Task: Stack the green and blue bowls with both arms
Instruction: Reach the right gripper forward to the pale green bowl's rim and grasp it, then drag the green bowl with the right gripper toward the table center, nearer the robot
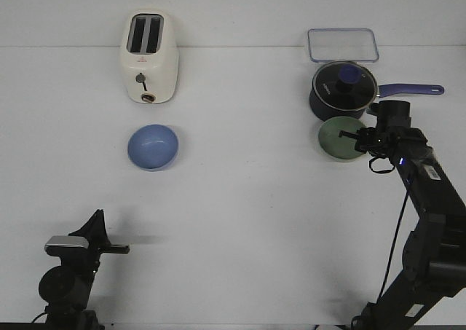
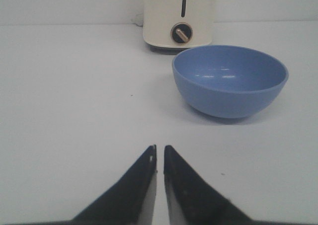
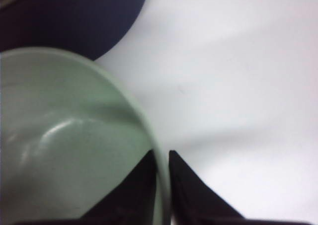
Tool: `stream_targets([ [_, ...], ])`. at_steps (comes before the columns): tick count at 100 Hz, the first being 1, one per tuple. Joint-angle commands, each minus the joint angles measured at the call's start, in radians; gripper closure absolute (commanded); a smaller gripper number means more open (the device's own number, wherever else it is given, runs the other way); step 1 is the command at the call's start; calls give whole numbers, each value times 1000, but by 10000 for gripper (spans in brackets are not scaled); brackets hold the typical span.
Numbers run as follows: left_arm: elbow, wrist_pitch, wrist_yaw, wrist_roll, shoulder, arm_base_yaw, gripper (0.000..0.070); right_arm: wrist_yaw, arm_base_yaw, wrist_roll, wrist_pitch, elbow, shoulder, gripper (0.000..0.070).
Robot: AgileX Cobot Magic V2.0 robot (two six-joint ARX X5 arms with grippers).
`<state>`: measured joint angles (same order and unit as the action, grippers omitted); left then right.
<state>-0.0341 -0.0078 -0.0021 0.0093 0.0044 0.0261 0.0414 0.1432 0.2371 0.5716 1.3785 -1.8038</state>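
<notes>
While the right tool (image 3: pixel 161 158) pinches the green bowl (image 1: pixel 340 138)'s rim beside the saucepan (image 1: pixel 343 91), lift it straight, clear of the pan; the left tool (image 2: pixel 159 153) waits closed, empty, short of the blue bowl (image 1: pixel 153 146).

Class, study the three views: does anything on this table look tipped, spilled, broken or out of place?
Nothing stands out. The blue bowl and green bowl sit upright and empty, the toaster stands square, and the saucepan has its lid on. The right gripper has its jaws closed over the green bowl's rim; no spill or damage shows.
</notes>
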Motion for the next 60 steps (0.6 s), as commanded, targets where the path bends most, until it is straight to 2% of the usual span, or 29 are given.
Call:
stream_targets([
  [1, 20, 9, 0, 2, -1, -2, 686, 38, 2, 4, 13, 20, 45, 700],
  [16, 20, 10, 0, 2, -1, -2, 686, 103, -6, 4, 112, 15, 179, 700],
  [32, 20, 10, 0, 2, -2, -2, 686, 151, -77, 4, 196, -47, 363, 700],
  [44, 20, 10, 0, 2, -1, -2, 686, 171, -184, 11, 186, -161, 517, 700],
  [60, 20, 10, 0, 2, -1, -2, 686, 167, -391, 83, 127, -332, 645, 700],
])
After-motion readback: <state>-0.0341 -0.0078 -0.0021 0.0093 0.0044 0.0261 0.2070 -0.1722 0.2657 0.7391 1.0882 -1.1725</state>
